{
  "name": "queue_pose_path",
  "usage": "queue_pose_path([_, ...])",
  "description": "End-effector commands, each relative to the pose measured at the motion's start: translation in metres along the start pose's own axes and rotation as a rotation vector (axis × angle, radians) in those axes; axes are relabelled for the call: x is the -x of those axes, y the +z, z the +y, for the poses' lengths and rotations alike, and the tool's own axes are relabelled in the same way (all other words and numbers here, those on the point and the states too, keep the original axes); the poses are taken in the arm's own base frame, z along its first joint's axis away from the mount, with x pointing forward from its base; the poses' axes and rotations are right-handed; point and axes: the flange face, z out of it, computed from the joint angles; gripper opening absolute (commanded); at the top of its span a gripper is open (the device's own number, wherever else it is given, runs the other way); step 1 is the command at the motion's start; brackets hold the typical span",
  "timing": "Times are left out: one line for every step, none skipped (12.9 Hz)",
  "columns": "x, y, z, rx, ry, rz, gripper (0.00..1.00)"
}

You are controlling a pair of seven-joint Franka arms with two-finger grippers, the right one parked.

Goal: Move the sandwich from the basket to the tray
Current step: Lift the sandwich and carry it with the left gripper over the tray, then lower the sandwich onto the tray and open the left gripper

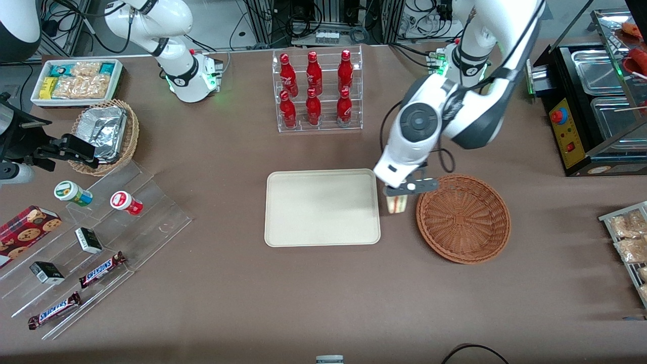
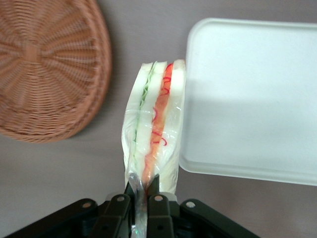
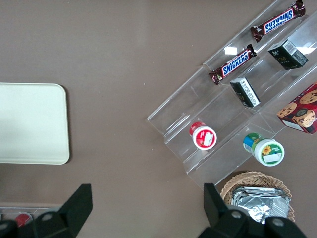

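The sandwich [image 1: 396, 203] [image 2: 154, 124], a plastic-wrapped white wedge with red and green filling, hangs in the air over the strip of table between the basket [image 1: 463, 218] and the tray [image 1: 322, 207]. My left gripper [image 1: 404, 189] [image 2: 141, 191] is shut on the sandwich's wrapped edge. The reddish-brown wicker basket [image 2: 47, 64] holds nothing that I can see. The cream tray [image 2: 252, 94] lies bare beside the sandwich, its rim close to the bread.
A clear rack of red bottles [image 1: 317, 91] stands farther from the front camera than the tray. Toward the parked arm's end lie a clear stepped stand [image 1: 96, 242] with snacks, a tan basket of foil containers [image 1: 105, 135] and a white snack box [image 1: 77, 81]. A black appliance [image 1: 596, 106] sits at the working arm's end.
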Motion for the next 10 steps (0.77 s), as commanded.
queue_pose_path([0.006,0.016,0.041,-0.006,0.081,0.023,0.0])
queue_pose_path([0.011,0.025,0.062,-0.008,0.098,0.02,0.0])
queue_pose_path([0.011,0.034,0.078,-0.007,0.09,0.013,0.0])
queue_pose_path([0.008,0.043,0.09,-0.003,0.092,0.004,0.0])
queue_pose_path([0.008,0.049,0.103,-0.008,0.11,0.01,0.0])
queue_pose_path([0.006,0.055,0.109,-0.014,0.107,0.013,0.0])
queue_pose_path([0.004,0.06,0.113,-0.018,0.102,0.014,0.0])
queue_pose_path([0.006,0.068,0.122,-0.029,0.105,0.016,0.0])
queue_pose_path([0.002,0.076,0.128,-0.039,0.09,0.021,0.0])
queue_pose_path([-0.003,0.084,0.13,-0.05,0.076,0.026,0.0])
